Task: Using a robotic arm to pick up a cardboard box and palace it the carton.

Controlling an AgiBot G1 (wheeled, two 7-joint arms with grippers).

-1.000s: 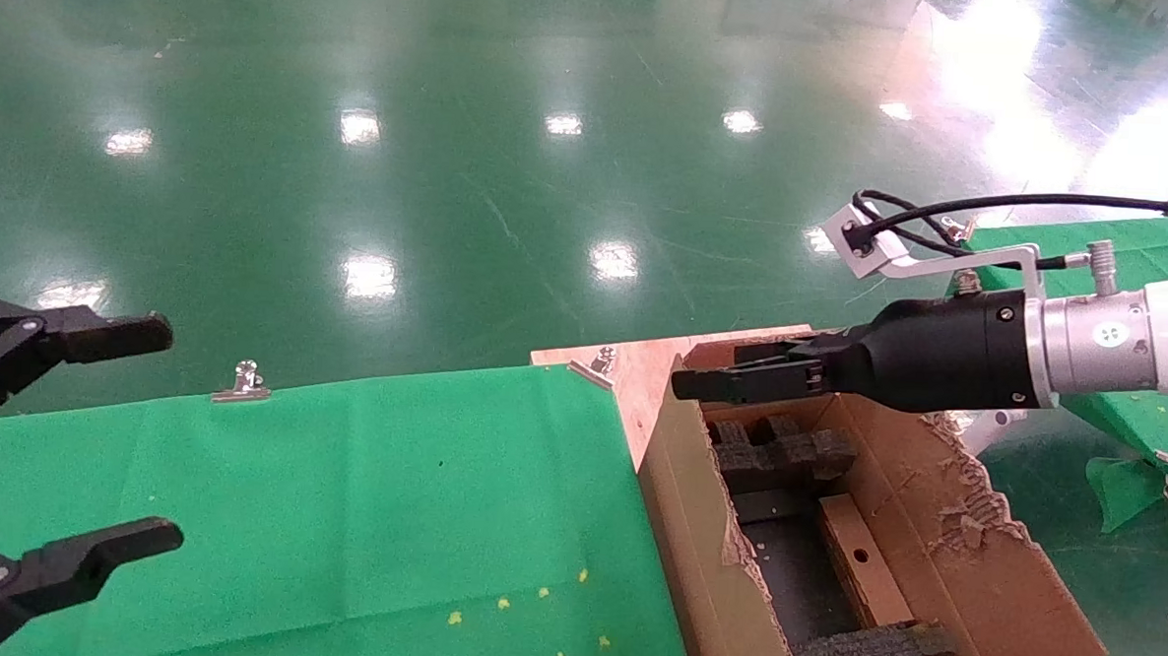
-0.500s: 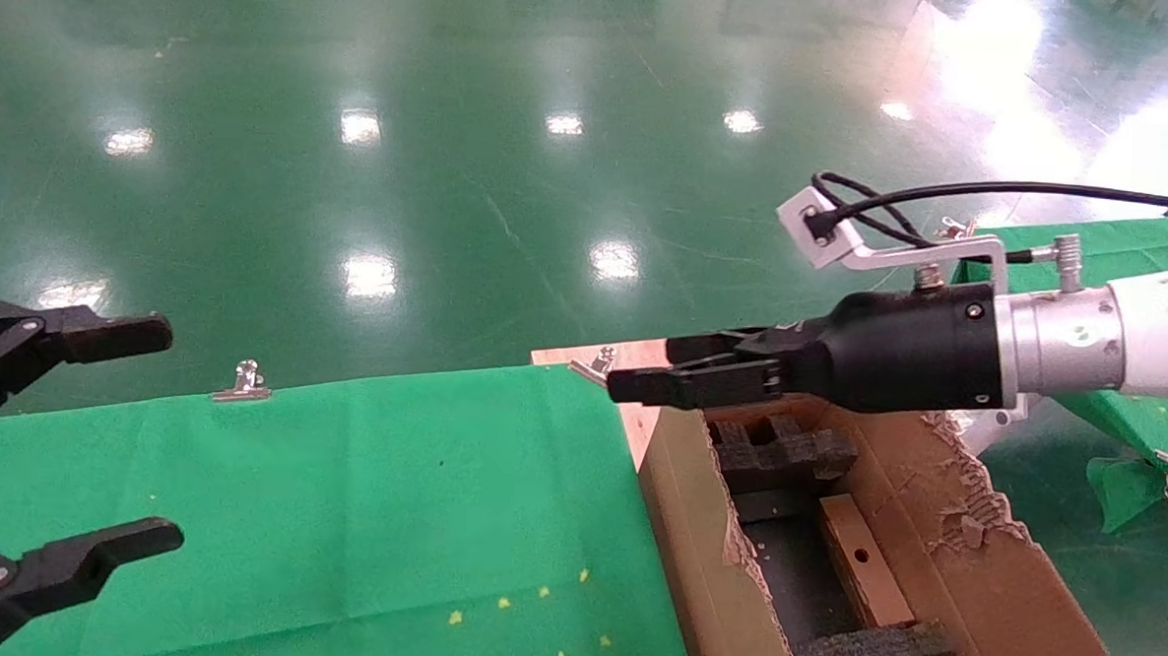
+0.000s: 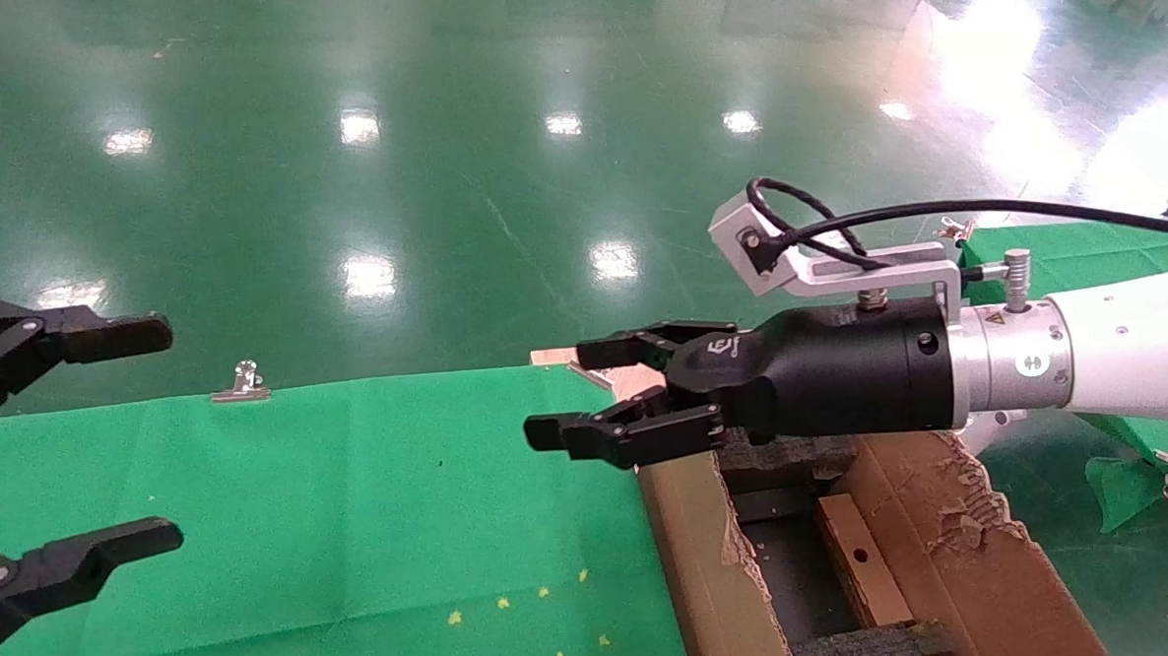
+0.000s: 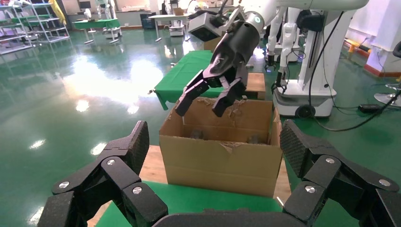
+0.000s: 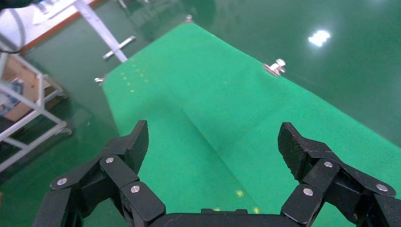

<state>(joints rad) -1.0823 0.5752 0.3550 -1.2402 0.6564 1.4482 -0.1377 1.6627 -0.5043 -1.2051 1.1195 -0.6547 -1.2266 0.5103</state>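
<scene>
The small flat cardboard box [image 3: 873, 592], with a round hole in its side, lies inside the carton [image 3: 702, 560] between black foam blocks [image 3: 866, 651]. The carton stands against the right end of the green table; it also shows in the left wrist view [image 4: 222, 161]. My right gripper [image 3: 566, 391] on the white arm is open and empty, level above the carton's left wall and the table corner. In the left wrist view the right gripper [image 4: 199, 111] hangs over the carton's rim. My left gripper [image 3: 160, 435] is open and empty at the far left.
A green cloth [image 3: 340, 495] covers the table, held by metal clips [image 3: 242, 382]. A second green-covered table [image 3: 1090, 252] stands behind the right arm. The shiny green floor [image 3: 453, 165] lies beyond. Another white robot base [image 4: 307, 94] stands behind the carton.
My right gripper has moved left, from above the carton's far end to over the table corner, and its fingers have stayed open. The left gripper and the small box have not moved.
</scene>
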